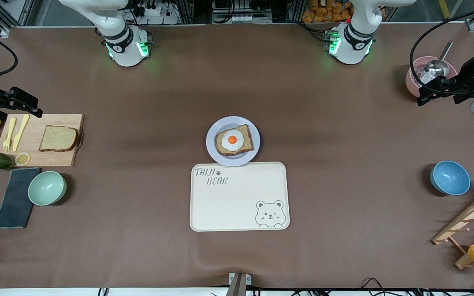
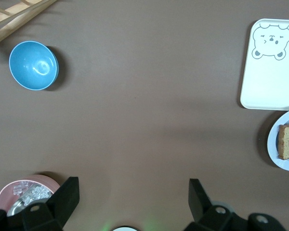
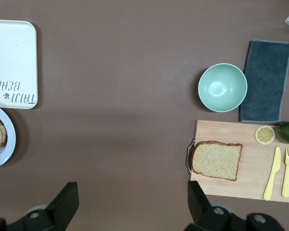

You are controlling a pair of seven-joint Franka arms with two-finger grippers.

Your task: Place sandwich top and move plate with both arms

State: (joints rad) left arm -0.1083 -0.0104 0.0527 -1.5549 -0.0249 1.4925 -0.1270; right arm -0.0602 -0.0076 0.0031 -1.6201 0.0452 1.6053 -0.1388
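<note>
Closest to the camera, low in the middle of the frame, sits the cream tray (image 1: 239, 196) with the bear drawing. Touching its upper edge is the plate (image 1: 233, 141), dead centre, carrying a bread slice with a fried egg (image 1: 232, 139) on it. The sandwich top (image 1: 58, 138) is way off at the left side of the frame, lying flat on a cutting board (image 1: 39, 140) next to a yellow fork and knife (image 1: 15, 132), with a green bowl (image 1: 47, 188) lower down.

The right gripper (image 3: 130, 202) hangs at the left edge of the frame, up over the table by the board, fingers spread wide and holding nothing. The left gripper (image 2: 132, 199) is at the right edge above a pink bowl (image 1: 426, 76), also wide open and empty.

My guess is that the bread is light, soft and squashy, so pinch it gently across the crust edges, not the middle. The plate looks stiff and probably slick, so grab it by the rim from two sides and keep it level or the egg slides.
</note>
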